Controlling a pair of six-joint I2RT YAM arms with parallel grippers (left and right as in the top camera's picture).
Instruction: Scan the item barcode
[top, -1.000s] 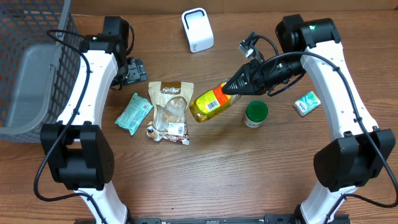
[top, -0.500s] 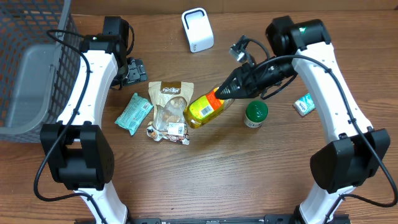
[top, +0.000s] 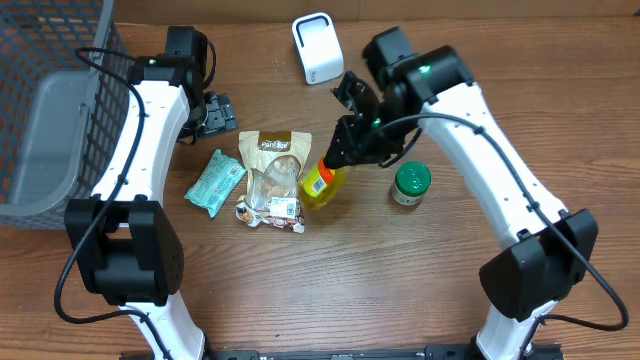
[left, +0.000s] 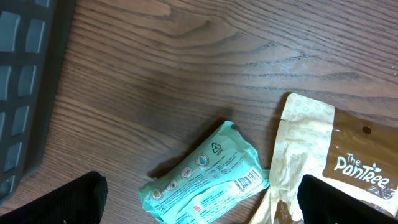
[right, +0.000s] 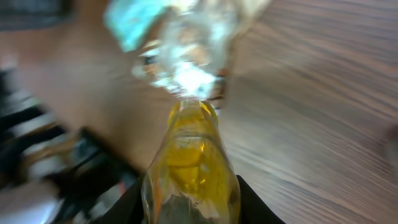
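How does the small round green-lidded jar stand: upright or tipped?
Upright: the green-lidded jar shows its round lid facing up in the overhead view.

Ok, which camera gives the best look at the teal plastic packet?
Left wrist: the teal plastic packet is close and sharp, its barcode visible. Overhead shows it whole but small, beside the brown pouch. Right wrist gives at most a teal blur.

Yellow bottle (top: 322, 181) (orange-red label), teal pkt (top: 215, 182), green-lidded jar (top: 411, 183)

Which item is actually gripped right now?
The clear plastic bottle of yellow oil, clamped in the right gripper; the teal packet, brown pouch and green-lidded jar are not held.
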